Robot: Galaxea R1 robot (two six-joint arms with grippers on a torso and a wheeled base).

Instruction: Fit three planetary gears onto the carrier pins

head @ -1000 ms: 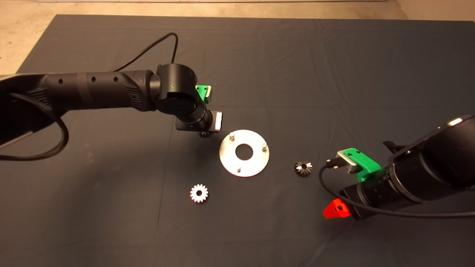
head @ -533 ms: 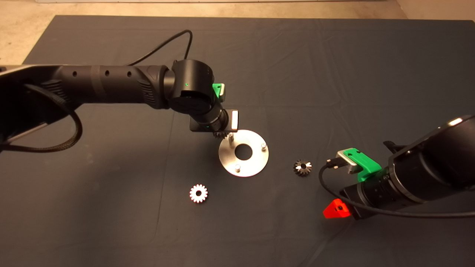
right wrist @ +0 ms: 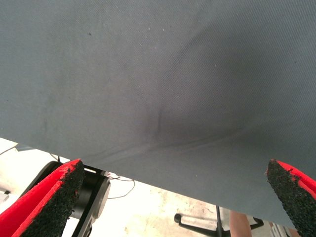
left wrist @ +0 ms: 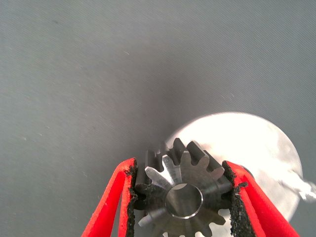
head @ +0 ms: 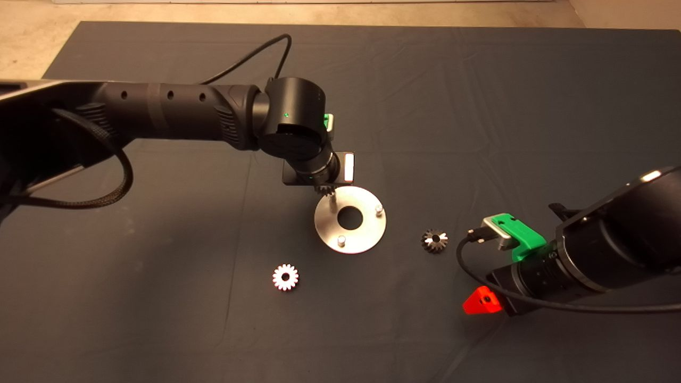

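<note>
The left hand [left wrist: 182, 197] grips a shiny toothed gear [left wrist: 181, 195] with a round centre hole; the right hand [right wrist: 175, 197] gapes wide.

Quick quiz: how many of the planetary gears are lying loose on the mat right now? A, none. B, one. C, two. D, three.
C: one gear lies near the plate's front-left and another gear to its right, while the third gear is gripped in the left pincer by the plate's far-left pin.
</note>
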